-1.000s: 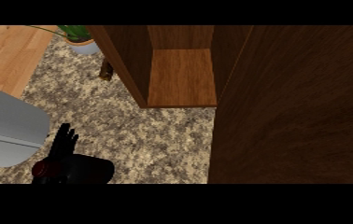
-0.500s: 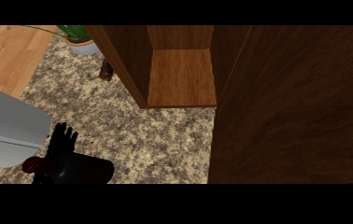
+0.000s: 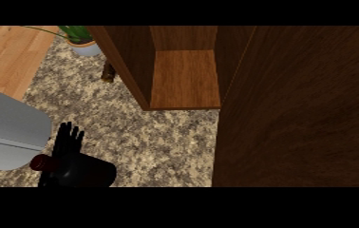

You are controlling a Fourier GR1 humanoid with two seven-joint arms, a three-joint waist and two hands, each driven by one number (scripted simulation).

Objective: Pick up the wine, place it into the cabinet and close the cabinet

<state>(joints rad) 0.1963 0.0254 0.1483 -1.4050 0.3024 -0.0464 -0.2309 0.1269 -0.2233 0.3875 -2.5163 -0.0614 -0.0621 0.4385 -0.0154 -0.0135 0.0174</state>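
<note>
Head view: we see our left hand [image 3: 69, 141] open at the wine [image 3: 79, 170] beside the open cabinet [image 3: 184, 80]; right hand unseen.

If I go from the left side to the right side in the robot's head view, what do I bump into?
Grey object → black hand by the wine bottle → open cabinet shelf → big cabinet door. Farther back at the left, a potted plant stands on the floor.
</note>
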